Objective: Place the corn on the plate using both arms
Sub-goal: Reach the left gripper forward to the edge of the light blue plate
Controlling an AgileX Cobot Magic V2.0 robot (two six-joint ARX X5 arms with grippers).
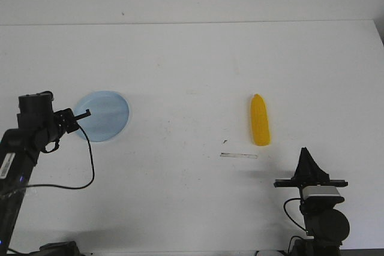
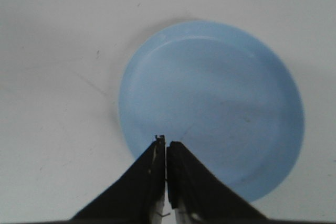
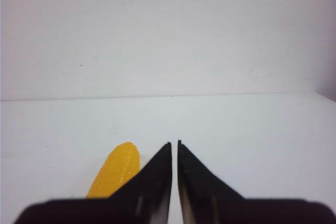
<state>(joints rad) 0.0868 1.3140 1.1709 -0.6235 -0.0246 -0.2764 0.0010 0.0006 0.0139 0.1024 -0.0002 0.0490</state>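
On the left, the left arm's fingers [image 1: 87, 112] are shut tight together and hold nothing. Their tips hang over the near edge of the blue plate [image 1: 108, 112], which sits flat on the white surface [image 1: 192, 64]. Well apart to the right, the yellow corn [image 1: 260, 120] lies on the surface. Near it, the right arm's fingers [image 1: 305, 150] are almost closed, with only a thin gap, and hold nothing.

Corn [image 1: 260, 121] bright yellow; plate [image 1: 105, 115] pale blue; table [image 1: 192, 64] white
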